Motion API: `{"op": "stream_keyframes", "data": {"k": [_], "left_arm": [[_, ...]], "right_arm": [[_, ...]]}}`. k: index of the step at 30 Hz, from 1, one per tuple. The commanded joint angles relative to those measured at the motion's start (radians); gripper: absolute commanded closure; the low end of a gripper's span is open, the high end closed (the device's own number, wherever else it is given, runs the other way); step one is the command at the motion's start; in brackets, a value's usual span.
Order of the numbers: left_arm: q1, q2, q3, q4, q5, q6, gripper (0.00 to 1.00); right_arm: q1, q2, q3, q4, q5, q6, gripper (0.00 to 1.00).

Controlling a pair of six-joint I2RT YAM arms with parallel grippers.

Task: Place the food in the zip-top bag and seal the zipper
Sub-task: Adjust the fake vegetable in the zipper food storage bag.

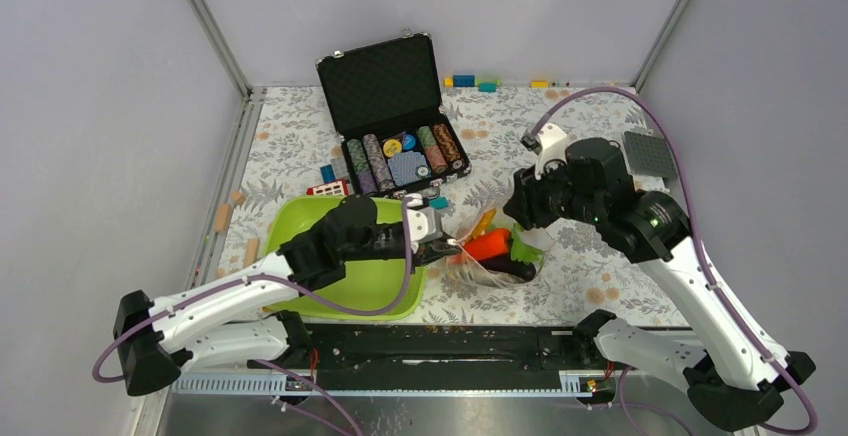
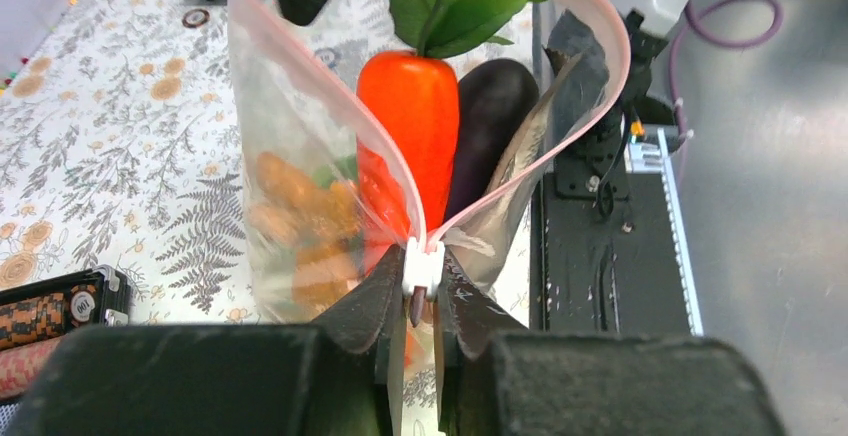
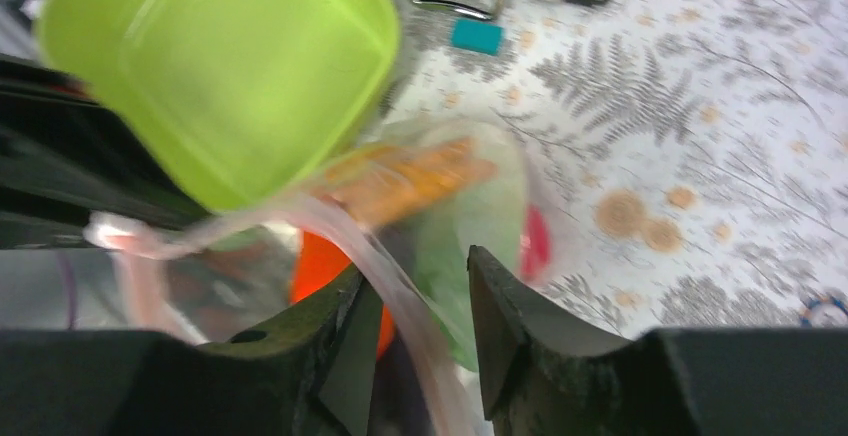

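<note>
Pinching one end of the zipper [image 2: 325,86], the left end effector [image 2: 422,276] anchors the zip-top bag [image 2: 290,186] of food [image 2: 410,126] on the table [image 1: 600,256]; the right end effector [image 3: 415,266], jaws apart astride the strip, likely must clamp and slide next.

Setting: robot test cell, probably a lab.
Grey panel walls [image 1: 90,136], metal corner posts [image 1: 208,24], fern-print surface [image 1: 600,256], black mounting rail [image 1: 440,346].

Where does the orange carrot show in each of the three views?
Top external: carrot, centre of the picture, lying level.
Left wrist: carrot, upper centre, leaves at top edge.
Right wrist: blurred orange patch, likely the carrot, low left of centre.
Shared landmark: the clear zip-top bag it sits in.
</note>
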Motion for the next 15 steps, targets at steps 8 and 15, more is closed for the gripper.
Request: {"op": "stream_keyframes", "data": {"k": [8, 15], "left_arm": [[0.001, -0.136, -0.037, 0.26, -0.113, -0.305, 1.0], [0.0, -0.109, -0.044, 0.257, -0.176, -0.368, 1.0]], "right_arm": [[-0.007, -0.154, -0.134, -0.085, 0.313, 0.053, 0.51], [-0.006, -0.168, -0.151, -0.163, 0.45, 0.083, 0.5]]}}
